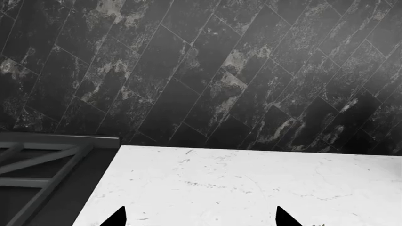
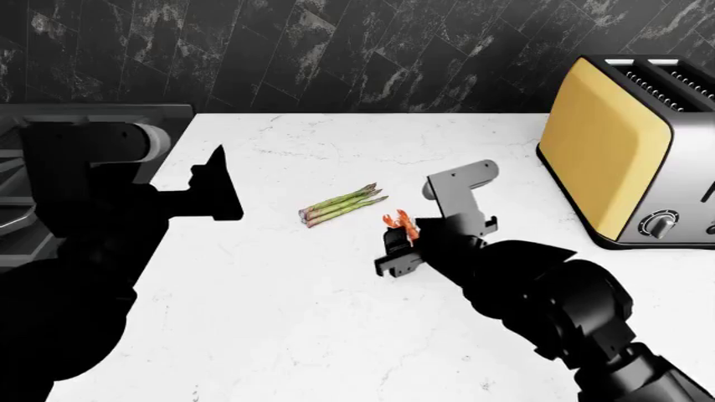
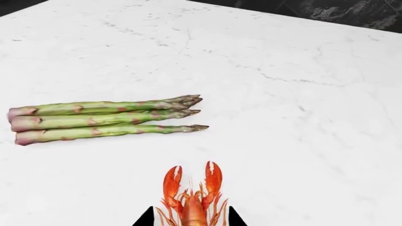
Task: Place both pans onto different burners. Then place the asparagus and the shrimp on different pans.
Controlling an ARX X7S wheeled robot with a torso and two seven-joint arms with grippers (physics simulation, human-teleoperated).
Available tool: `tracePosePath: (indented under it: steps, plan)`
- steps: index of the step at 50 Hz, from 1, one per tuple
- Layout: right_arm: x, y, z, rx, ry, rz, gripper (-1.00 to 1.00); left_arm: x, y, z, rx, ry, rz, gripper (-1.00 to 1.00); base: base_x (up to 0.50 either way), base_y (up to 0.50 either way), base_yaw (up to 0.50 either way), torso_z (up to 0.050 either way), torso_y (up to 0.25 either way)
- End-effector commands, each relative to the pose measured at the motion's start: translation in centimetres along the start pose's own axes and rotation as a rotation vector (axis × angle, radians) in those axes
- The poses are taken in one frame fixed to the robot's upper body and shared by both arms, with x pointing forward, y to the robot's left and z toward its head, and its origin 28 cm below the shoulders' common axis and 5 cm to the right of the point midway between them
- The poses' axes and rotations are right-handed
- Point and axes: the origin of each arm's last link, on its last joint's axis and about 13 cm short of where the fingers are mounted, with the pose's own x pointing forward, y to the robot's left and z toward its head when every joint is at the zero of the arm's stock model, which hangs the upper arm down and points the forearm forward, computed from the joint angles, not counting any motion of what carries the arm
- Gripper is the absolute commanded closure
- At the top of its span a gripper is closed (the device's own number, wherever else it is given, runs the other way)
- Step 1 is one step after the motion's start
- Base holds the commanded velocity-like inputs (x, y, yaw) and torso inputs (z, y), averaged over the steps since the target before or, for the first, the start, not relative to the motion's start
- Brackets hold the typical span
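The orange-red shrimp (image 3: pixel 191 200) lies between the two fingertips of my right gripper (image 3: pixel 189 219), which has closed in on its legs from both sides. In the head view the shrimp (image 2: pixel 397 223) sits at the tip of that gripper (image 2: pixel 400 241), mid-counter. The asparagus (image 2: pixel 341 205) lies flat on the white counter just left of it, and the right wrist view shows the asparagus (image 3: pixel 100 118) untouched. My left gripper (image 1: pixel 201 219) is open and empty over bare counter near the stove. A burner grate (image 1: pixel 37 165) shows beside it. The pans are out of view.
A yellow toaster (image 2: pixel 620 159) stands at the counter's right. The stove (image 2: pixel 23 213) is at the left edge, mostly hidden behind my left arm (image 2: pixel 79 218). A dark marble tiled wall (image 2: pixel 369 50) backs the white counter (image 2: pixel 280 335).
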Motion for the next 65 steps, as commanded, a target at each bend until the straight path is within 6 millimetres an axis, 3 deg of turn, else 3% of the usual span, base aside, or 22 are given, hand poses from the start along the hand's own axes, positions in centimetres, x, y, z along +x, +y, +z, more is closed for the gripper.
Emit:
tracePosePath:
  steps: [1, 9, 20, 40, 47, 60, 65]
  plan:
    - [-0.3, 0.1, -1.2, -0.006, 0.046, -0.017, 1.0, -0.1, 0.0, -0.1, -0.005, 0.0, 0.003, -1.0, 0.0, 0.0, 0.0, 0.0, 0.0]
    - [-1.8, -0.3, 0.0, 0.003, -0.021, -0.051, 1.0, 0.0, 0.1, -0.4, 0.001, 0.012, 0.003, -1.0, 0.0, 0.0, 0.0, 0.0, 0.0]
    - [-6.8, -0.2, 3.5, -0.041, -0.193, -0.121, 1.0, 0.8, 0.1, -1.0, 0.025, 0.047, -0.005, -1.0, 0.0, 0.0, 0.0, 0.0, 0.0]
    - [-12.3, 0.0, 4.0, -0.048, -0.298, -0.187, 1.0, 6.5, -1.4, 1.2, 0.208, 0.215, -0.241, -1.0, 0.0, 0.0, 0.0, 0.0, 0.0]
    - [-12.8, 0.2, 4.2, -0.056, -0.308, -0.196, 1.0, 8.2, -1.9, 0.8, 0.22, 0.271, -0.266, -1.0, 0.0, 0.0, 0.0, 0.0, 0.0]
    - [-12.5, 0.4, 4.2, -0.062, -0.299, -0.193, 1.0, 9.1, -4.3, -0.3, 0.271, 0.322, -0.377, -1.0, 0.0, 0.0, 0.0, 0.0, 0.0]
    - [-12.4, 0.5, 3.9, -0.061, -0.297, -0.185, 1.0, 10.1, -6.3, -1.4, 0.301, 0.362, -0.457, -1.0, 0.0, 0.0, 0.0, 0.0, 0.0]
